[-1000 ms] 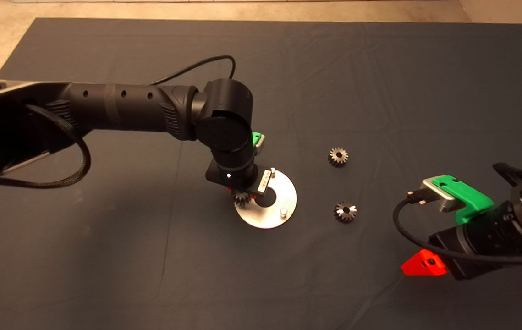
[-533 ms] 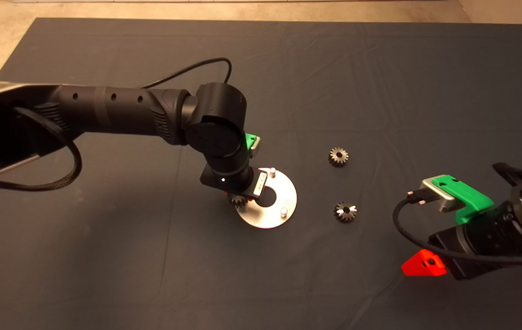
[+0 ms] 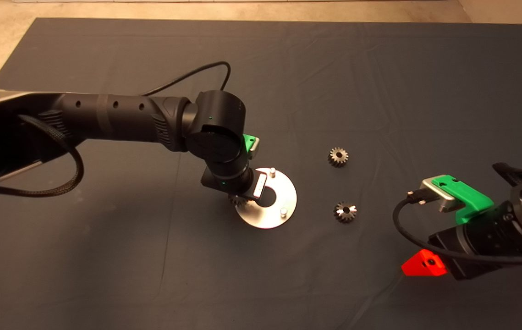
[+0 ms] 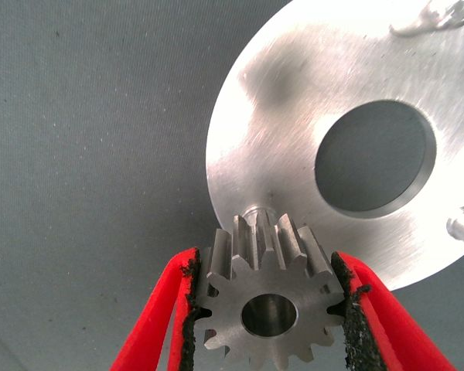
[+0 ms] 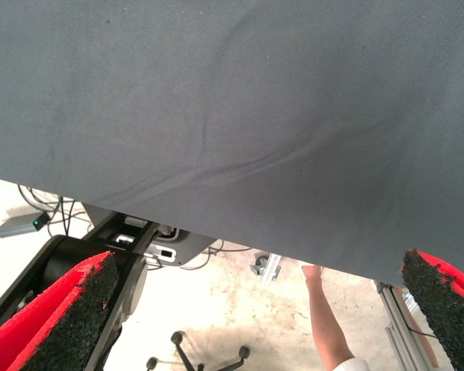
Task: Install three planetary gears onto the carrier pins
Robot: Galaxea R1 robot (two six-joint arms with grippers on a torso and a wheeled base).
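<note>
My left gripper (image 3: 239,198) is shut on one planetary gear (image 4: 267,309), a small toothed silver gear with a centre bore. It holds the gear over the left edge of the shiny round carrier disc (image 3: 288,195). In the left wrist view the gear sits between the red fingers (image 4: 158,325), with the disc (image 4: 294,116) beyond it and the top of one pin (image 4: 254,213) just behind the gear's teeth. Two other carrier pins (image 3: 272,172) (image 3: 283,212) stand bare. Two more gears (image 3: 338,156) (image 3: 345,211) lie on the mat right of the disc. My right gripper (image 3: 423,266) waits at the lower right, open and empty.
The dark mat (image 3: 105,256) covers the table. The left arm's cable (image 3: 196,73) loops above the disc. The right wrist view looks past the mat's edge (image 5: 216,224) at the floor, where a person's arm (image 5: 325,325) and chair parts show.
My left gripper has shifted slightly left with the gear, staying over the disc's left edge. The loose gears and right arm have not moved.
</note>
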